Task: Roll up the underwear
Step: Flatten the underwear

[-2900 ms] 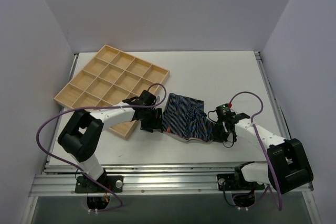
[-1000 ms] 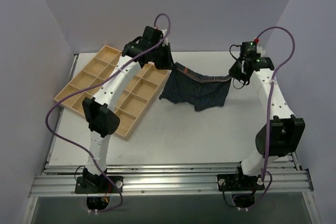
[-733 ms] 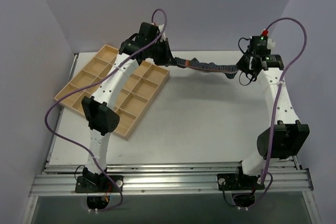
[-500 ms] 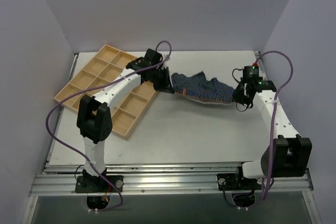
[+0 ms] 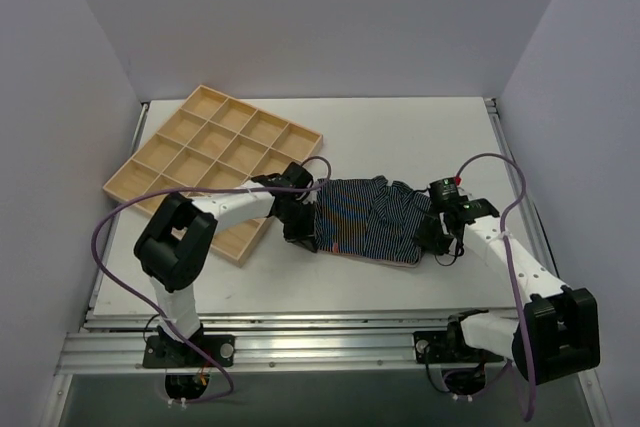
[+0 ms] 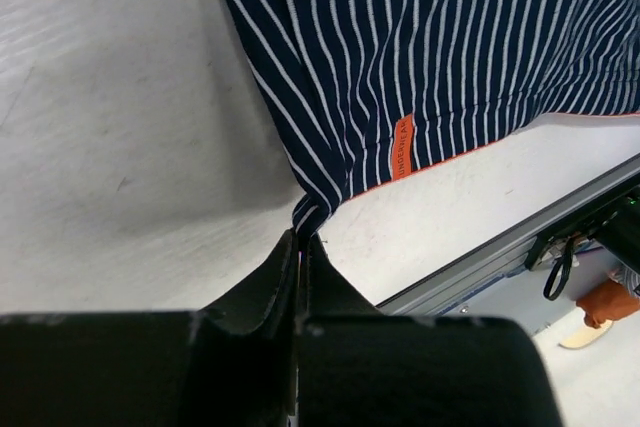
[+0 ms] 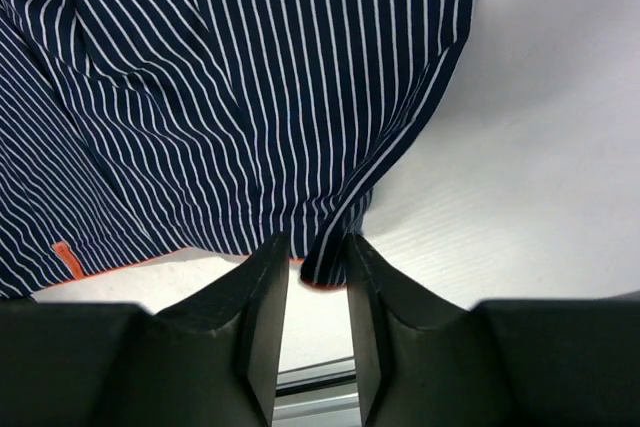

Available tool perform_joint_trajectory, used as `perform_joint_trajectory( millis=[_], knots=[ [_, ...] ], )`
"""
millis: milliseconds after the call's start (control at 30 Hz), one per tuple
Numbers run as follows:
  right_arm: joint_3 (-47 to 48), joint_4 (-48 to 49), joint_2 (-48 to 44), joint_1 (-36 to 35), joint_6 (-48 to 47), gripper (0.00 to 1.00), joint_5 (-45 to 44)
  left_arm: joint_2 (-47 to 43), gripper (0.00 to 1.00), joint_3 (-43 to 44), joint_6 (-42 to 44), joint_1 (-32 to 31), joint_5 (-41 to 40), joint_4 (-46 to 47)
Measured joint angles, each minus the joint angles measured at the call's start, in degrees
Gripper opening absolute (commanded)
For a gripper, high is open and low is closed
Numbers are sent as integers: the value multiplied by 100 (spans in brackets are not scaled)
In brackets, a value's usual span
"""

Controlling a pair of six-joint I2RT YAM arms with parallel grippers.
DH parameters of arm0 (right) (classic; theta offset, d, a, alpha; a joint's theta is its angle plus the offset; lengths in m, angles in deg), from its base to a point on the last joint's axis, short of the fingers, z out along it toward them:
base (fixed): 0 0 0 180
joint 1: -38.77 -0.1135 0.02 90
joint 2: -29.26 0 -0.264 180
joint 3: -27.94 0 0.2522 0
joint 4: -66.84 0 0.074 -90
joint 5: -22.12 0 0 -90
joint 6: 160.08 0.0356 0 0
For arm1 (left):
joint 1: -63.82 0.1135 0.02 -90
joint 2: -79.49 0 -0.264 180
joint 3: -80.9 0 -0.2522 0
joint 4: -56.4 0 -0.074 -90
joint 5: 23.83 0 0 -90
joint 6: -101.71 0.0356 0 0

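The underwear, dark navy with thin white stripes, lies spread on the table between my two grippers. My left gripper is low at its left edge. In the left wrist view that gripper is shut on a pinched corner of the underwear, near an orange label. My right gripper is raised a little at the cloth's right edge. In the right wrist view it stands open, and a corner of the underwear hangs loose between its fingers, close to the right one.
A wooden tray of square cells lies at the back left, its near corner beside my left forearm. The table's front edge and metal rail run just beyond the underwear's near hem.
Both arms came down from the raised, stretched position at the back and laid the underwear flat nearer the front. My right gripper has opened off the cloth; the left stays shut.
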Motion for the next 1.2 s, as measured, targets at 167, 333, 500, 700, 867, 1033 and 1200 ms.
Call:
perform_joint_trajectory(
  millis=[167, 333, 500, 700, 867, 1033, 1200],
  knots=[
    [-83, -249, -479, -186, 669, 41, -59, -422, 17, -184, 28, 0, -282, -13],
    [267, -516, -706, -188, 960, 42, -282, -643, 38, -114, 98, 0, -684, -188],
    [658, -293, -278, -153, 903, 41, -345, -669, 43, 313, 181, 0, -1102, -577],
    [894, 219, 962, 675, 352, 41, -157, -866, 46, 505, 236, -59, -1316, -662],
    [1130, 468, 1344, 1633, -223, 42, 52, -1329, 50, 437, 205, -511, -1436, -385],
    [1394, 839, 1733, 2090, -610, 42, 249, -1552, 52, 411, 153, -1405, -1602, 162],
    [1381, 1161, 2081, 2483, -905, 40, 525, -1104, 52, 343, -81, -1965, -1488, 920]
  ],
)
